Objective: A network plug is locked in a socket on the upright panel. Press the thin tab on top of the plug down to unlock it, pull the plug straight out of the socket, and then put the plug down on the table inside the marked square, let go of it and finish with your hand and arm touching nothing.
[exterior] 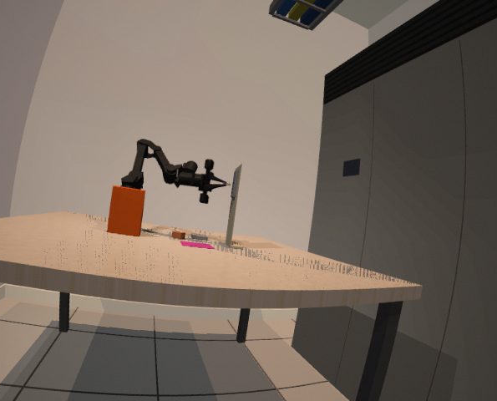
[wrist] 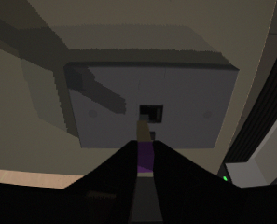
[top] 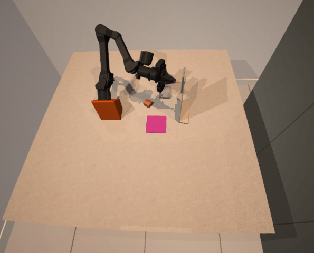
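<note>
My gripper [top: 173, 81] [exterior: 225, 184] [wrist: 145, 147] is shut on the plug [top: 177, 82] [wrist: 144, 131]. The plug has a purple body between my fingertips and a tan front end. I hold it level, high above the table, right in front of the upright grey panel [top: 183, 78] [exterior: 234, 202] [wrist: 188, 100]. The dark socket [wrist: 155, 112] shows just above and beyond the plug's tip. I cannot tell whether the tip is still inside it. The magenta marked square [top: 155, 124] [exterior: 196, 245] lies flat on the table, in front of the panel's near end.
The arm's orange base [top: 107, 108] [exterior: 125, 210] stands left of the square. A small orange-brown block [top: 148, 103] [exterior: 178, 234] and a small grey frame-like piece [top: 165, 93] [exterior: 200, 236] lie on the table below the arm. A dark cabinet wall [exterior: 412, 194] stands at the right.
</note>
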Controlling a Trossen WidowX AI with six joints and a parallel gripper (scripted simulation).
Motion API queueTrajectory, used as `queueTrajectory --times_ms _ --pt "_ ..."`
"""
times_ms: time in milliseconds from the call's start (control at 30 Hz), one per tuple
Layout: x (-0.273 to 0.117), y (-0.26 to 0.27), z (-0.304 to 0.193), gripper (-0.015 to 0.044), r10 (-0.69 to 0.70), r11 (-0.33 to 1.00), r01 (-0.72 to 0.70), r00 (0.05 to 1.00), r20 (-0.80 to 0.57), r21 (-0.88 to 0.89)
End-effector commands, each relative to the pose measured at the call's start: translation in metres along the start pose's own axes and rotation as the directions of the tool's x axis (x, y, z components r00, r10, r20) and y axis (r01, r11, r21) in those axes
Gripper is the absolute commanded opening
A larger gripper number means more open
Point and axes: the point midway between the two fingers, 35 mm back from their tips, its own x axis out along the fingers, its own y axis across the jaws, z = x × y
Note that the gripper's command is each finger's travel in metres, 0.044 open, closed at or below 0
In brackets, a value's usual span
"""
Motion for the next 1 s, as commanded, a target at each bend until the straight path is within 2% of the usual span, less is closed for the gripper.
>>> queueTrajectory --times_ms 0,967 --pt "-0.003 -0.002 0.000 0.0000 -0.002 1.000 0.002 1.000 0.004 -0.003" --pt "-0.019 -0.001 -0.007 0.0000 -0.001 1.000 0.001 1.000 0.004 -0.004"
